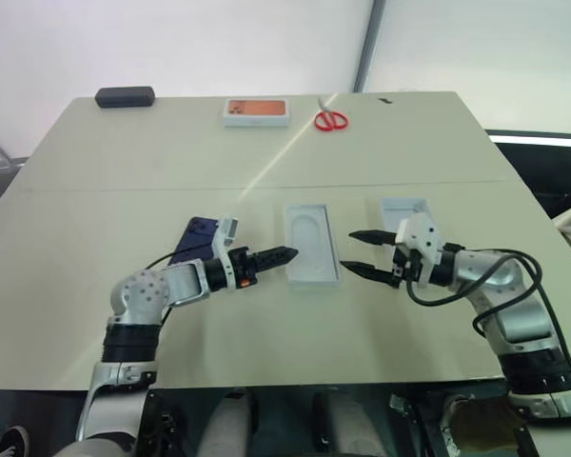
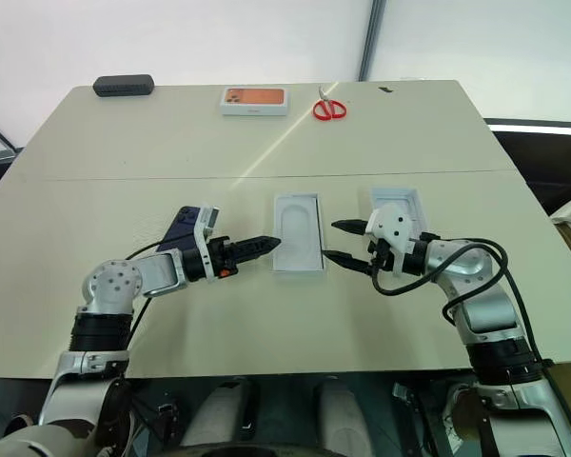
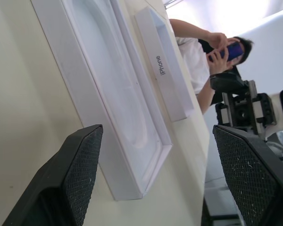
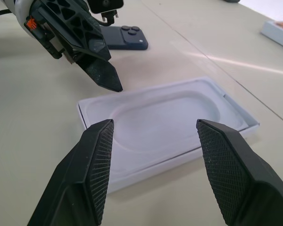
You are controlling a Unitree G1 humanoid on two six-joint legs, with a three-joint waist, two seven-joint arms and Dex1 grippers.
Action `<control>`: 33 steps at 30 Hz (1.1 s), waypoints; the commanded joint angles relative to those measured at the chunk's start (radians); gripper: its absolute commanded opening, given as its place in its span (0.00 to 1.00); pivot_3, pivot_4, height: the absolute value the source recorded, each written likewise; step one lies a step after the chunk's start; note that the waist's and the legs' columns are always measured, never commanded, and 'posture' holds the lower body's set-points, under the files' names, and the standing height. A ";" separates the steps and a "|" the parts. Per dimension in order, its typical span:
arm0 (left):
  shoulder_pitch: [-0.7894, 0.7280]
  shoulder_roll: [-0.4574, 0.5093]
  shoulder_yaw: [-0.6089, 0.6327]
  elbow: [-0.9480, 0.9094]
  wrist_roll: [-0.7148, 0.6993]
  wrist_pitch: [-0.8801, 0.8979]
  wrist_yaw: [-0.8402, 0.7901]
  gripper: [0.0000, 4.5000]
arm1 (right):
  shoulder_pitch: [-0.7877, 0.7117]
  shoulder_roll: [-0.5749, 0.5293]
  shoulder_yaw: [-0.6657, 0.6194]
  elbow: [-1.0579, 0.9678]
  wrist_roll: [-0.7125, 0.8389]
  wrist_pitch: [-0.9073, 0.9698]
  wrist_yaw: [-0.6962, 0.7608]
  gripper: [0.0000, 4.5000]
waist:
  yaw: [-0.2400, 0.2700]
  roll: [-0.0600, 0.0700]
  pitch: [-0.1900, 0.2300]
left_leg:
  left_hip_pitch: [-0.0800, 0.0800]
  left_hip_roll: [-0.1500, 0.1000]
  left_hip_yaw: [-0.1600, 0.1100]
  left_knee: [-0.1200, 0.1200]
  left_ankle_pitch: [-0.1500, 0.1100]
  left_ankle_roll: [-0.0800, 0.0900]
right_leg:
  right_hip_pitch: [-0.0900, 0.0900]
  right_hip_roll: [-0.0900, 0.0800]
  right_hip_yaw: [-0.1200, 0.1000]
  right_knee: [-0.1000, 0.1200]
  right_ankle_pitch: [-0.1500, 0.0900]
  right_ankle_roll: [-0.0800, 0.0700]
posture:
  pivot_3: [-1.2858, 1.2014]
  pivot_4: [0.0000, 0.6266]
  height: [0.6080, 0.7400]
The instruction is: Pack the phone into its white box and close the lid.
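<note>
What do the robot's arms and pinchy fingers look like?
Both arms are silver-grey metal with black bands and looping black cables. The left gripper has an orange mark at its base. The right gripper carries a white housing. Each has two black pointed fingers with bumpy, criss-cross pads.

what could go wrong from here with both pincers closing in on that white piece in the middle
Both open pincers, left pincer and right pincer, flank the insert; they could collide or shove it across the table. The phone lies behind the left arm, which could knock it when pulling back.

Lab-like test space: bare beige table [image 1: 124, 286], white partition walls [image 1: 171, 43].
</note>
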 commanded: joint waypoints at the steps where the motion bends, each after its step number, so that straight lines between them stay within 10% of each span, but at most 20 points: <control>1: -0.011 0.035 -0.013 -0.071 0.084 -0.104 -0.050 0.90 | -0.050 0.042 -0.009 -0.008 0.012 0.003 -0.041 0.65 | -0.001 0.000 0.000 | 0.000 0.000 0.000 0.000 0.000 0.000 | 0.000 0.000 0.000 0.000 0.000 0.000 | 0.52 0.24 1.00; 6: 0.064 0.113 -0.064 -0.147 0.306 -0.415 -0.172 0.91 | -0.082 0.116 0.052 -0.004 -0.050 -0.020 -0.106 0.47 | -0.001 0.000 0.000 | 0.000 0.000 0.000 -0.002 0.001 -0.002 | -0.001 -0.001 0.000 -0.001 0.000 0.000 | 0.52 0.24 1.00; 10: 0.112 0.155 -0.051 -0.149 0.393 -0.561 -0.225 0.91 | -0.105 0.175 0.145 0.044 -0.169 -0.051 -0.176 0.01 | 0.002 0.000 0.000 | -0.002 0.001 0.000 -0.003 0.001 -0.002 | -0.003 -0.001 0.000 0.000 0.000 -0.001 | 0.52 0.24 1.00; 33: 0.178 0.150 0.003 -0.210 0.419 -0.587 -0.213 0.91 | -0.255 0.134 0.280 0.336 -0.439 -0.208 -0.177 0.00 | 0.001 0.000 0.000 | -0.002 0.000 -0.001 -0.001 0.001 -0.002 | -0.002 -0.001 -0.003 0.001 0.000 0.000 | 0.52 0.24 1.00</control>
